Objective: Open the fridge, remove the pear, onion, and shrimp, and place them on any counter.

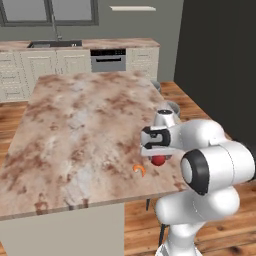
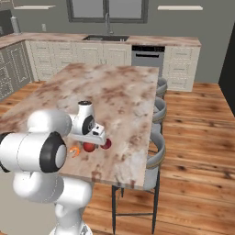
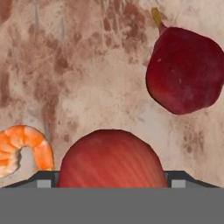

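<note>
On the beige marbled counter [image 1: 75, 125] [image 2: 114, 92] [image 3: 87, 65], near its front right corner, my gripper [image 1: 157, 152] [image 2: 92, 140] [image 3: 111, 179] hangs low. The red striped onion [image 1: 159, 160] [image 2: 88, 147] [image 3: 111, 157] fills the gap between its fingers, down at the counter top. The jaws stand wide and are shut on it. The dark-red pear [image 2: 106, 144] [image 3: 183, 70], stem up, lies on the counter just beyond the onion. On the onion's other side lies the orange curled shrimp [image 1: 139, 170] [image 2: 75, 150] [image 3: 24, 146]. The fridge is out of view.
Grey stools [image 2: 158, 153] [image 1: 170, 107] line the island's right side. The counter's front edge [image 1: 100, 202] runs close to the three items. A far counter with a sink [image 2: 106, 37] and a dishwasher [image 2: 148, 56] stands along the back wall.
</note>
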Controlling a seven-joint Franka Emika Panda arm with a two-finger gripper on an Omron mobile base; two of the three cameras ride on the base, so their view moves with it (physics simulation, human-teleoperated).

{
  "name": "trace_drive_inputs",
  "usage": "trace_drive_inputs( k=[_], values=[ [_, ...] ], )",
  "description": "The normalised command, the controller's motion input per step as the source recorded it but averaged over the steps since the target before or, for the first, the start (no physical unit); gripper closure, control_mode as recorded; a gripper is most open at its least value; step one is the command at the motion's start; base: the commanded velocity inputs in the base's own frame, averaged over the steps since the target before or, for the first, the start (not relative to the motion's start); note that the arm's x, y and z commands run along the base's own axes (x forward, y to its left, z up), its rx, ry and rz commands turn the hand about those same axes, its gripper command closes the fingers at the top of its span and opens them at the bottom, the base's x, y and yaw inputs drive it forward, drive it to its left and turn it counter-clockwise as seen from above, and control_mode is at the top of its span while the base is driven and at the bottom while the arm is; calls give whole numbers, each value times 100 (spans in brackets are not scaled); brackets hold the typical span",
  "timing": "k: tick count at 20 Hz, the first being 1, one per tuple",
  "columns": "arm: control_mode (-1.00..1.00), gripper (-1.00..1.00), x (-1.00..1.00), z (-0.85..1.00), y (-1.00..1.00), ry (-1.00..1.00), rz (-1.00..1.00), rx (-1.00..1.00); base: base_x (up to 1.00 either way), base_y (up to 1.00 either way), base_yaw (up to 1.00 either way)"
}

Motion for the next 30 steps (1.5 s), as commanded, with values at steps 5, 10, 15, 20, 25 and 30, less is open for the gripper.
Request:
trace_drive_inputs(
  k=[5, 10, 15, 20, 25, 30],
  values=[
    [-100, -100, 4, -33, 0, -11, 0, 0, 0, 0, 0],
    [-100, -100, -18, 52, 0, -31, 0, 0, 0, 0, 0],
    [-100, -100, -36, 100, 0, -31, 0, 0, 0, 0, 0],
    [-100, -100, -47, 100, 0, -20, 0, 0, 0, 0, 0],
    [-100, -100, -11, 100, 7, -26, 0, 0, 0, 0, 0],
    [-100, -100, -37, 100, 7, -26, 0, 1, 0, 0, 0]
  ],
)
